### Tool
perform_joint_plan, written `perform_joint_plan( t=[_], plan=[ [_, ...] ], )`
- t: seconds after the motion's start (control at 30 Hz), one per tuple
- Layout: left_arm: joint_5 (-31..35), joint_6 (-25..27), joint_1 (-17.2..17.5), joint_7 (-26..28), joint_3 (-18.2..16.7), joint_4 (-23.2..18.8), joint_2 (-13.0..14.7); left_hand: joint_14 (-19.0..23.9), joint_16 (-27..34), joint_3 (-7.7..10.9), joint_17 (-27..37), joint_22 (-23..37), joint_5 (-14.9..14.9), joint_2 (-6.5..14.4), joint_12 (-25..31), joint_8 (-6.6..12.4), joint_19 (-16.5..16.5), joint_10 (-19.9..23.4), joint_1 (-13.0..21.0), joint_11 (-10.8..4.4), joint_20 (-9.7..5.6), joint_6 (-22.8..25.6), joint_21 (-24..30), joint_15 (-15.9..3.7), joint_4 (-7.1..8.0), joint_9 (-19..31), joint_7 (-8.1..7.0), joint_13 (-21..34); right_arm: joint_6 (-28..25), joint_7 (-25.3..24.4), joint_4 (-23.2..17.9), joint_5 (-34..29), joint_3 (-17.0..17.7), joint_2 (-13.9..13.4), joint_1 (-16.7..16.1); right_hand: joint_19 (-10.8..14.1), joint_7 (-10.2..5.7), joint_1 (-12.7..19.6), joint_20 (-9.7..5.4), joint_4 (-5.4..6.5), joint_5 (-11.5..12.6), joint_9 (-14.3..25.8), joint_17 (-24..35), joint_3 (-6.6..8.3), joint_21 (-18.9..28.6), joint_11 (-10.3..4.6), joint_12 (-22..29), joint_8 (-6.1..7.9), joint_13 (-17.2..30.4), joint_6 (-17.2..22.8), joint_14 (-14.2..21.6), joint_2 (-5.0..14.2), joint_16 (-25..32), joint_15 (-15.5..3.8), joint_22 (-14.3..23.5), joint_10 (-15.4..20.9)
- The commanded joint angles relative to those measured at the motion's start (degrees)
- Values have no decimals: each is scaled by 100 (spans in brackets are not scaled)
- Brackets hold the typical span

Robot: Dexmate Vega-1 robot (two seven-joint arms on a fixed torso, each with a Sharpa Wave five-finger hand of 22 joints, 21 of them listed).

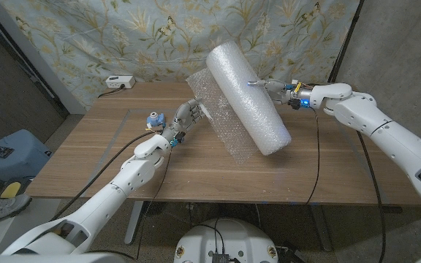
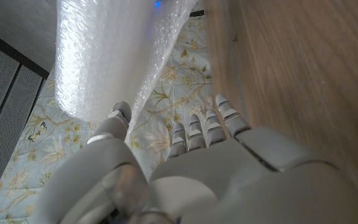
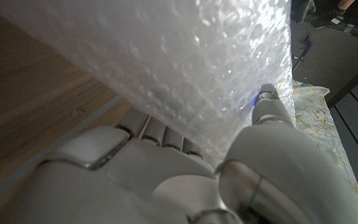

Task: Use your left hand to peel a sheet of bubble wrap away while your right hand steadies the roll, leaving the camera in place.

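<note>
Bubble wrap roll (image 1: 248, 98), tilted above the surface (image 1: 115, 161) at centre, looks light, soft and crushable: right hand (image 1: 275, 87) clasps its far end while left hand (image 1: 183, 117) is open beside the loose sheet (image 1: 218, 124) edge, the best hold.

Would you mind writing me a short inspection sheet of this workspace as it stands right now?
Surface: wooden table, bare in front.
Job's things: bubble wrap roll tilted across the table, loose sheet hanging beneath; no camera seen.
Clutter: white box at the far left corner.
Hands: left hand is open beside the sheet's edge; right hand holds the roll's upper side.
Cables: black cable hanging from the right arm.
Surroundings: floral cloth backdrop.
</note>
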Motion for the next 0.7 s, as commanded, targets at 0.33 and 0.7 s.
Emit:
perform_joint_plan(
  t=[0.33,0.7],
  plan=[
    [-334,389,-127,-12,52,34,-312,468,99,-96,25,49,-26,-105,81,52,581,365,353,3,66,322,123,19,1,30,59,37,-18,-147,11,297,-37,257,-81,86,10,49,-6,-27,-26,9,28,-44,31,-3,51,-17,30,25,76,39,54,-369,10,59],
    [-690,904,47,261,0,-608,-239,1532,302,-228,64,76,8,-238,281,71,1443,1093,958,45,38,721,365,-59,5,38,324,115,-26,-231,-58,337,-44,270,-163,98,6,82,-9,-36,-30,11,31,-61,30,25,62,-28,47,39,73,51,59,-383,11,69]
  ],
)
